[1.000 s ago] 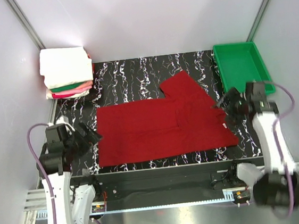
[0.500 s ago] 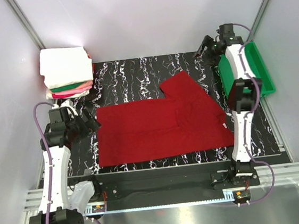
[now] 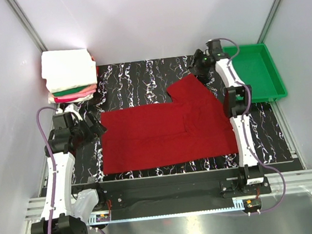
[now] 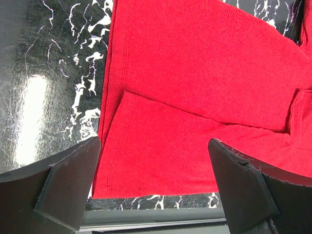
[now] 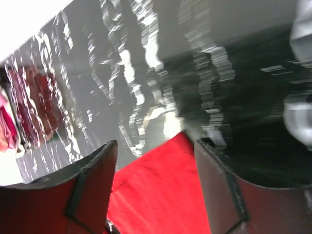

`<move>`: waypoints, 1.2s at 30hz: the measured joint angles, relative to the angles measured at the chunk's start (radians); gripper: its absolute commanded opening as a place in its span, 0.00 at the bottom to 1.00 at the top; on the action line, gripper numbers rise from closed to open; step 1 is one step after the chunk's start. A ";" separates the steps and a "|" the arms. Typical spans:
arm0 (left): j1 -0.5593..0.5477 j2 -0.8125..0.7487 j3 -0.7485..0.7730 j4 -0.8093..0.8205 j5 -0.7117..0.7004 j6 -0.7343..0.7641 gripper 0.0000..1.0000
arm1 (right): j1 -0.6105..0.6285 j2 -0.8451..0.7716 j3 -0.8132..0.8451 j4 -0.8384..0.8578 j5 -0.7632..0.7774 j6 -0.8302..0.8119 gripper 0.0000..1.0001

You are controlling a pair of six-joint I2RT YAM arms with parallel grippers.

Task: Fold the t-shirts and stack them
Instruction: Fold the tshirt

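Note:
A deep red t-shirt point(image 3: 168, 129) lies flat and partly folded on the black marbled table point(image 3: 140, 74), one sleeve pointing to the back right. My left gripper point(image 3: 94, 126) is open and empty just off the shirt's left edge; in the left wrist view the red cloth point(image 4: 195, 97) lies below the spread fingers point(image 4: 68, 185). My right gripper point(image 3: 198, 66) is open and empty at the tip of the far sleeve; in the right wrist view the sleeve's corner point(image 5: 165, 190) sits between its fingers point(image 5: 92, 185). A stack of folded t-shirts point(image 3: 69, 74), white over green and pink, stands at the back left.
A green plastic tray point(image 3: 254, 70) stands at the back right beside the right arm. White walls close in the table on three sides. A metal rail point(image 3: 170, 202) runs along the near edge.
My right arm has swung from the shirt's right edge up to the back and now reaches left over the far sleeve tip. My left gripper has moved slightly back, staying at the shirt's left edge.

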 measured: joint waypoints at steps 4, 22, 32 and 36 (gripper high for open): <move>0.001 0.000 0.000 0.000 -0.008 0.000 0.99 | 0.063 -0.002 -0.037 0.052 0.011 0.007 0.62; 0.003 -0.014 -0.002 0.000 -0.027 -0.001 0.99 | 0.049 -0.146 -0.313 0.140 0.061 -0.043 0.47; 0.003 -0.013 -0.002 0.000 -0.031 -0.001 0.99 | 0.031 -0.124 -0.267 0.100 0.048 -0.074 0.40; 0.003 -0.013 -0.002 0.000 -0.035 -0.002 0.99 | 0.031 -0.122 -0.264 0.098 0.040 -0.091 0.43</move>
